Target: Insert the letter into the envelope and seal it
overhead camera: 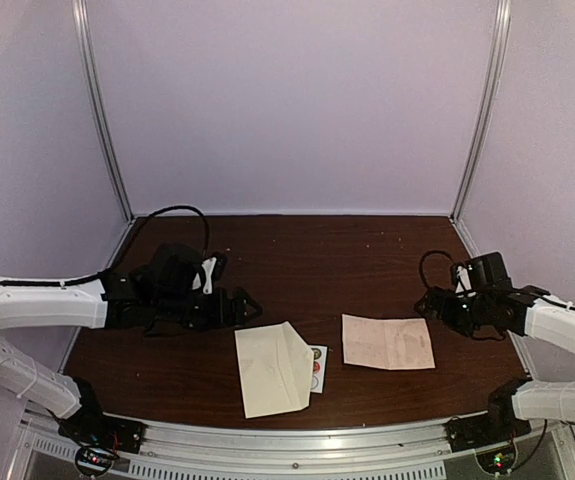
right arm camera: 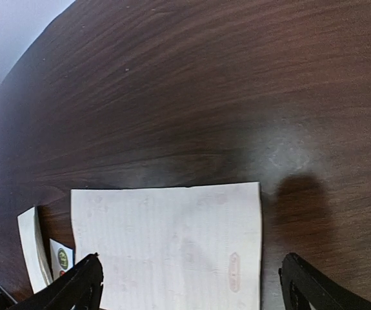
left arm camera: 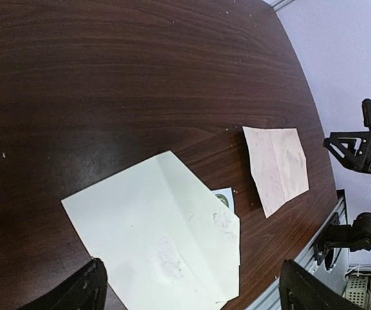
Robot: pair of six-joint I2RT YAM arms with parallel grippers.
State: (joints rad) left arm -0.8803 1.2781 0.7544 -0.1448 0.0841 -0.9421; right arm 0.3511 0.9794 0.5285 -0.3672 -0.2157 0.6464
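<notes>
While both hands are hovering spread open, nothing held, left hand (overhead camera: 239,306) is just behind the plain cream rectangular paper envelope (overhead camera: 272,368). It's lying flat nr the front edge of the dark wooden bench (overhead camera: 297,250), overlapping a small white sticker card (overhead camera: 318,366). Right hand (overhead camera: 429,303) is hanging beside the pinkish creased paper sheet (overhead camera: 387,341), which is lying apart, right of the envelope.
</notes>
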